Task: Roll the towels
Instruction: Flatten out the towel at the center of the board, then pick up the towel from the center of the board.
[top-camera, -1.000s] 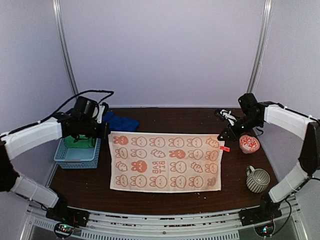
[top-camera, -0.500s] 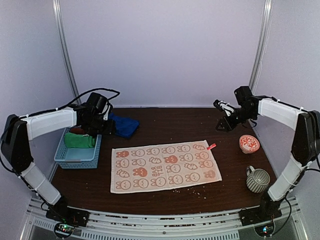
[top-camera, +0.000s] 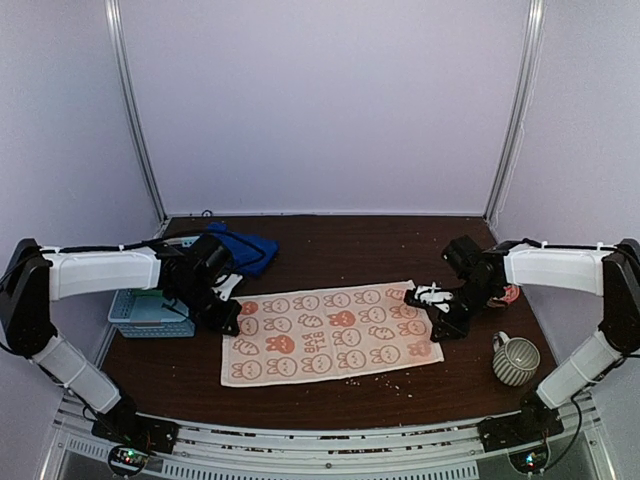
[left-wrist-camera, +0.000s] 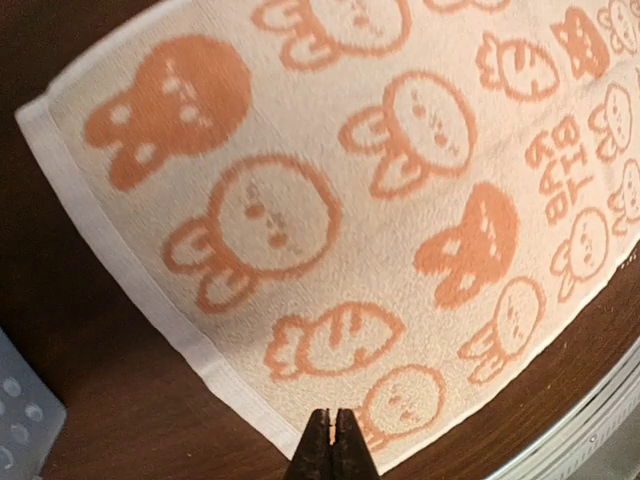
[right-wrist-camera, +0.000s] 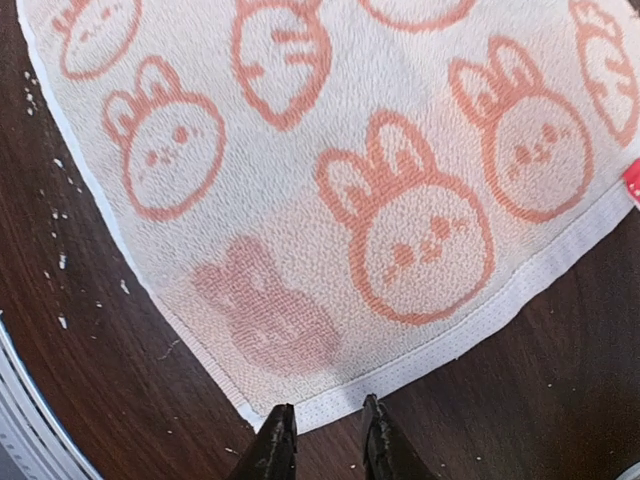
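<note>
Top external, several towels, one mug

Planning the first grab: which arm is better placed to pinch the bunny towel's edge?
Probably right. The right gripper has its jaws apart at a corner hem of the towel, ready to close. The left gripper sits at the opposite edge, but shut; it must open first.
</note>
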